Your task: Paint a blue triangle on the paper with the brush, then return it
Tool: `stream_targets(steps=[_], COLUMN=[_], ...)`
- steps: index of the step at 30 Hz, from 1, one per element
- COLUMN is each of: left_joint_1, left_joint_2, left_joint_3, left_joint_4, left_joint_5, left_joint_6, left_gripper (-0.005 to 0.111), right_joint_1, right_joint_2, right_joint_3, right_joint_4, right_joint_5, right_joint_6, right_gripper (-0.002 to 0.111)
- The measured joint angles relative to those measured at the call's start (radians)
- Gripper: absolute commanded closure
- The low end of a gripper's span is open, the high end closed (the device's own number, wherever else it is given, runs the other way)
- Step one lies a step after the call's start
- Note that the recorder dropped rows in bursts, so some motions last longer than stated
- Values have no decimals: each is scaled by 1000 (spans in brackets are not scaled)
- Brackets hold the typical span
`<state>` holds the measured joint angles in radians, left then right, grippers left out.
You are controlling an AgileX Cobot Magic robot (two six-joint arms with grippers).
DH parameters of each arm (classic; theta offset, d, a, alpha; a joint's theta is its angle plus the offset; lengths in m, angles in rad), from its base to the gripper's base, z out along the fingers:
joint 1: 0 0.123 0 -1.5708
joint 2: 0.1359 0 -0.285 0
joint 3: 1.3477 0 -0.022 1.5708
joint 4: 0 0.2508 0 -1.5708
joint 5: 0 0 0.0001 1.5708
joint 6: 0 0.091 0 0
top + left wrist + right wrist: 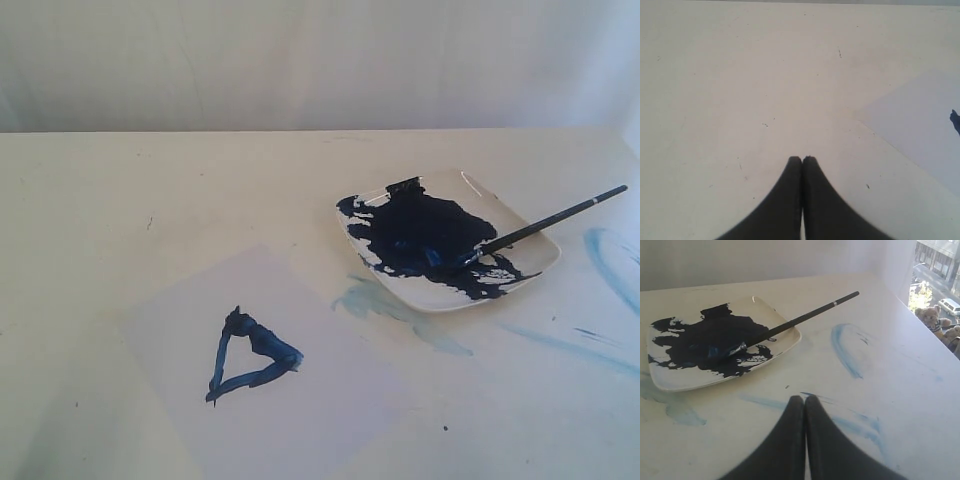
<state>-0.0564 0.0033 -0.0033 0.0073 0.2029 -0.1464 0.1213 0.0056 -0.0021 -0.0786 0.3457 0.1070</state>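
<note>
A rough dark-blue triangle (250,356) is painted on the pale paper (300,420) at the front left of the table. The black brush (545,222) lies across the white square plate (530,262), its tip in the dark paint blotch and its handle sticking out past the rim. In the right wrist view the brush (795,322) rests on the plate (785,342), well ahead of my right gripper (804,399), which is shut and empty. My left gripper (802,160) is shut and empty over bare table, with a paper (920,125) corner off to one side.
Pale blue smears (400,305) mark the table beside the plate, and more smears (610,262) run along the right side. A wall stands behind the table. Neither arm shows in the exterior view.
</note>
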Motion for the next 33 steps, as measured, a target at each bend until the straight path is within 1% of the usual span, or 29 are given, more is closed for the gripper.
stream_targets(steps=[29, 30, 33], left_joint_1=[0, 2, 40], left_joint_2=[0, 0, 0], left_joint_3=[0, 0, 0], left_joint_4=[0, 0, 0], left_joint_5=[0, 0, 0], left_joint_6=[0, 0, 0], left_gripper=[107, 107, 107], right_joint_1=[0, 0, 0], right_joint_2=[0, 0, 0], right_joint_3=[0, 0, 0], right_joint_4=[0, 0, 0], right_joint_5=[5, 5, 5], right_joint_6=[0, 0, 0], right_gripper=[108, 108, 108])
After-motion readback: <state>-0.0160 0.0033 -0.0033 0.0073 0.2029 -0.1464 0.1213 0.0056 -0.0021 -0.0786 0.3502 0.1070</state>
